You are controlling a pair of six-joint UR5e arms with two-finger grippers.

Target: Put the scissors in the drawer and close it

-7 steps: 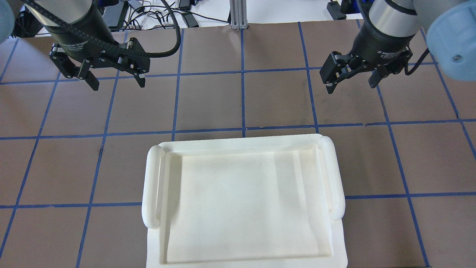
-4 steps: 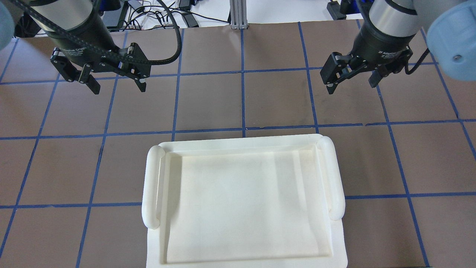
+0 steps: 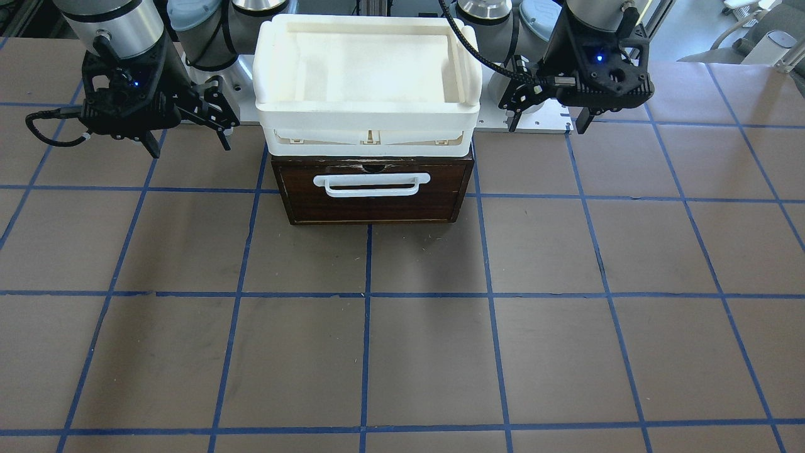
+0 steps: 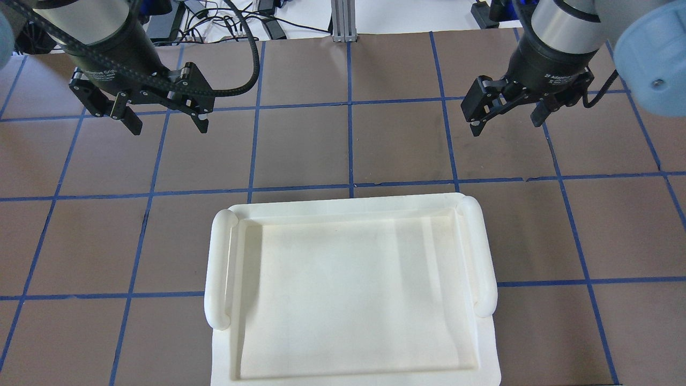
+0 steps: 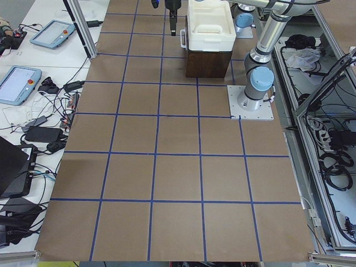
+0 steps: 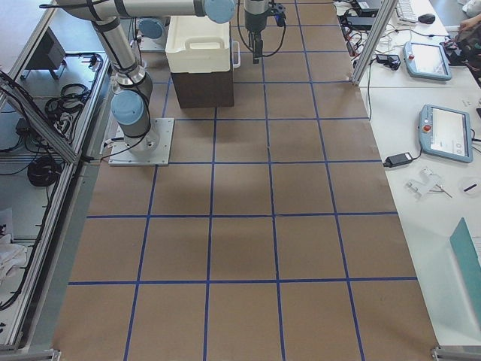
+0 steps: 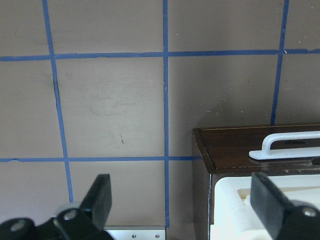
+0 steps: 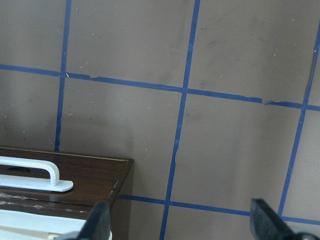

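The drawer [image 3: 374, 200] is shut, its dark brown front and white bar handle [image 3: 371, 184] facing away from me; it also shows in the left wrist view [image 7: 240, 150] and the right wrist view [image 8: 75, 175]. The scissors are not in view in any frame. My left gripper [image 4: 168, 126] hangs open and empty above the table, left of the drawer; the front-facing view [image 3: 547, 124] shows it too. My right gripper [image 4: 506, 124] hangs open and empty on the other side, also in the front-facing view [image 3: 188, 146]. Neither touches anything.
A white plastic tray-like bin [image 4: 220, 268] sits on top of the drawer cabinet, empty inside. The brown table top [image 3: 402, 352] has a blue tape grid. Cables and tablets [image 5: 22, 83] lie beyond the table's far edge.
My left gripper has shifted slightly toward me over the table, staying open. The right gripper has hardly moved.
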